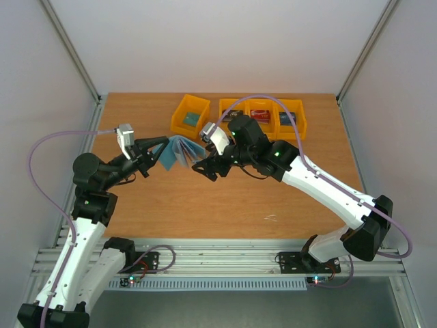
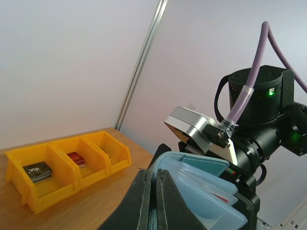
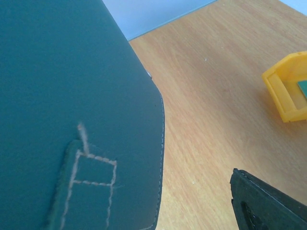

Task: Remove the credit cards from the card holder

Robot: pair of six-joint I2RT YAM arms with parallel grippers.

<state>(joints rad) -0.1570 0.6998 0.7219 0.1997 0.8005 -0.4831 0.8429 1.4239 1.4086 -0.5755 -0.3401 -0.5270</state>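
The slate-blue card holder (image 1: 181,152) hangs fanned open above the table's middle, held by one edge. My left gripper (image 1: 158,152) is shut on that edge, its fingers (image 2: 144,196) pressed together over the cover. The light blue inner pockets (image 2: 201,191) spread to the right, and the red edge of a card (image 2: 220,197) shows in one pocket. My right gripper (image 1: 205,167) stands open at the holder's right side. In the right wrist view the holder's outer cover (image 3: 72,96) fills the left, and only one finger (image 3: 268,206) shows, apart from it.
At the table's back stands a single yellow bin (image 1: 183,123) with a teal card (image 1: 192,119). Beside it is a triple yellow bin (image 1: 263,127) holding a dark card (image 2: 37,171), a red card (image 2: 76,158) and another dark card (image 1: 287,118).
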